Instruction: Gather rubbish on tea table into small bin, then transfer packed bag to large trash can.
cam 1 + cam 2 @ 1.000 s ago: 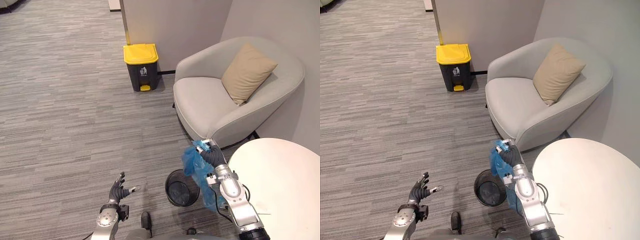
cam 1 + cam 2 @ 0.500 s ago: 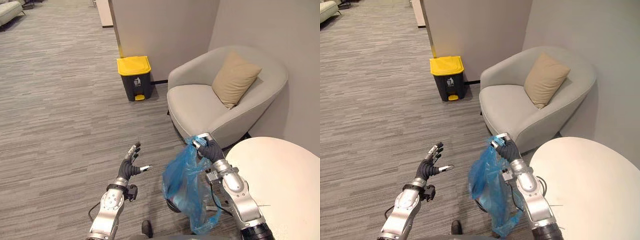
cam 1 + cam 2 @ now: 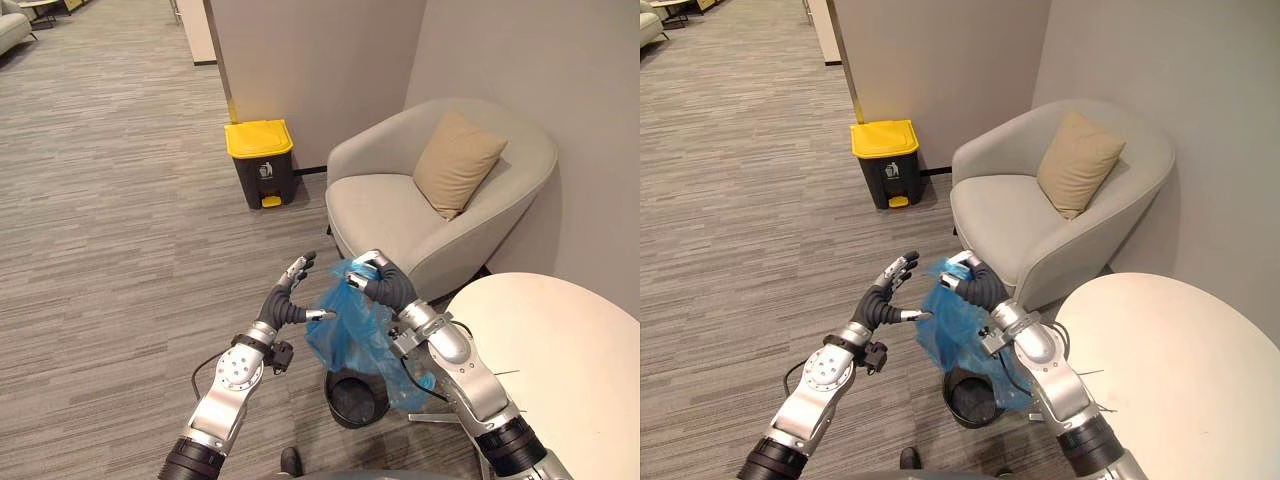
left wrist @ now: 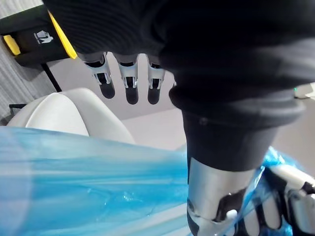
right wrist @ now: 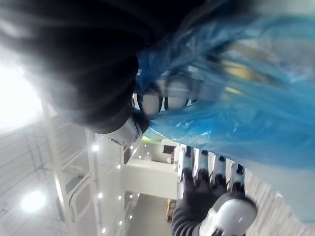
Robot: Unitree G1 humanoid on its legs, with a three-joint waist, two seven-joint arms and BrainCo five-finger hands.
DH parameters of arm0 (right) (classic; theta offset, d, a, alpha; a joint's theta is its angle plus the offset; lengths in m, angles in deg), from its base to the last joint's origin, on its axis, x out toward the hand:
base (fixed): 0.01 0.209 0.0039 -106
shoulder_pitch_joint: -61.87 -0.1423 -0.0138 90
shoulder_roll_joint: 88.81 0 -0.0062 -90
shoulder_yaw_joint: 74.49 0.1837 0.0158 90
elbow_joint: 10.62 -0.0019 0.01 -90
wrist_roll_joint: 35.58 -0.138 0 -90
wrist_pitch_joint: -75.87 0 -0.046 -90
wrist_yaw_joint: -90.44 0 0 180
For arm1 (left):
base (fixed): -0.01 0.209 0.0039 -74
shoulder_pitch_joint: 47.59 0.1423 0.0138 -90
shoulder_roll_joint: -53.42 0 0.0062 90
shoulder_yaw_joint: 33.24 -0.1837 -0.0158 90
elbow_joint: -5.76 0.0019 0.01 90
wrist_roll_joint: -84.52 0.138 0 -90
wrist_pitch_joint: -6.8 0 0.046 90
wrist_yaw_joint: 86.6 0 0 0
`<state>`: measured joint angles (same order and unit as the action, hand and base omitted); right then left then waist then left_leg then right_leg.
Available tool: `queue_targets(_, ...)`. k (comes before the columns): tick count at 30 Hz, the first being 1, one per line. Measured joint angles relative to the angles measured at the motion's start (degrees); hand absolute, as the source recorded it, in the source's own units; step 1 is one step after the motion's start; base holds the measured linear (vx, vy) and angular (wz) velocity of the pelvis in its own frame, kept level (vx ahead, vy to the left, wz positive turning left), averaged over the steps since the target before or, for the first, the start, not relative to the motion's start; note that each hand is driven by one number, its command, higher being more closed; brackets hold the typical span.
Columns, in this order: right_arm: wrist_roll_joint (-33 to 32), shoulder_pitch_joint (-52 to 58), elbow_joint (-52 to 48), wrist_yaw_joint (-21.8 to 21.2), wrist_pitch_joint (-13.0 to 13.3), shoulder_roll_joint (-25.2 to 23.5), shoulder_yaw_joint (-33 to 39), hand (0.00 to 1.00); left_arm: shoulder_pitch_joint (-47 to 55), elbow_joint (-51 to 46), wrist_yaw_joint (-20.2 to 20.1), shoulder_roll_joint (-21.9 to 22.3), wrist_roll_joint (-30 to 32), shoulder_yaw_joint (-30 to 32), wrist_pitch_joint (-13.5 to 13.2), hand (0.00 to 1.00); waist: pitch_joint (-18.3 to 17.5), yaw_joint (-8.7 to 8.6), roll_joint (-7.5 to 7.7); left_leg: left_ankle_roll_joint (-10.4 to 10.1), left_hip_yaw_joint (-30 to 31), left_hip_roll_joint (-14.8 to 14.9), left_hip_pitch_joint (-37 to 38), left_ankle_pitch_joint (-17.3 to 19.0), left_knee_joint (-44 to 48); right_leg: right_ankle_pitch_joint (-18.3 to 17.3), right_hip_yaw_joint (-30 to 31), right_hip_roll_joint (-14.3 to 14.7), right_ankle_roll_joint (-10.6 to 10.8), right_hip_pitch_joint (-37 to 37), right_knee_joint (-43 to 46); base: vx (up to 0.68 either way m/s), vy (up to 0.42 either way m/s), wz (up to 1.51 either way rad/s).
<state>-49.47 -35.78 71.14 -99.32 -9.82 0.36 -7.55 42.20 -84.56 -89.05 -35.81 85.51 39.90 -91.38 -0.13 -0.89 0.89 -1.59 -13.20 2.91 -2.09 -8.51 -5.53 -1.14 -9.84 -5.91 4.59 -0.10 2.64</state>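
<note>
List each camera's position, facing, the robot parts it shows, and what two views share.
Left eye view: on the head, looking down; both arms, right hand shut on the blue bag over the small bin, left hand open beside it.
Right eye view: same head, same scene.
Left wrist view: on the left wrist, along straight fingers over the bag toward the armchair and yellow-lidded trash can.
Right wrist view: on the right wrist, past fingers curled in the bag, toward the left hand.
Shared: every view shows the bag.
</note>
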Motion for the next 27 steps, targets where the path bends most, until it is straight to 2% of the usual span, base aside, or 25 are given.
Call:
queue_targets(6, -2.5, -1.7, 0.0, -1.5, 0.0, 0.0, -3.8, 1.00, -2.7, 1.6, 0.0, -0.3, 4.5, -3.2, 0.0, 0.00, -0.7, -0.07, 0.02, 0.0, 0.5, 0.0, 1.0, 0.0, -0.2, -0.1, 0.2, 0.0, -0.1, 0.9, 0.0, 0.00, 0.003, -0.01)
queue_targets(11, -3.6, -2.1, 0.1, -1.7, -0.1, 0.1, -6.6, 1.00, -4.4, 7.8, 0.0, -0.2, 7.1, -5.5, 0.1, 0.00, -0.7, -1.00, 0.07, -0.4, 0.6, 0.6, 0.9, 0.3, -0.4, -0.3, 0.4, -0.2, -0.2, 0.8, 0.0, -0.02, 0.005, 0.01)
queue_targets(18, -3.5, -2.1, 2.0, -0.6, -0.2, 1.0, -6.4, 1.00, -4.4, 12.2, 0.0, -0.1, 8.3, -5.5, 0.2, 0.00, -1.1, -1.15, 0.59, -0.4, 0.6, 1.1, 0.6, 0.3, -0.4, 0.5, 0.5, 0.4, -0.8, 0.8, -0.9, 0.00, -0.001, -0.01)
queue_targets(27, -2.2, -2.1, 3.0, -0.1, -0.7, 1.0, -3.6, 1.00, -4.3, 14.4, -0.1, 2.1, 8.7, -5.0, 0.1, 0.00, -1.1, -0.67, 0.66, -0.3, 0.7, 1.2, 0.4, 0.3, -0.4, 0.9, 0.5, 0.8, -0.5, 1.0, -1.4, 0.00, -0.001, 0.00)
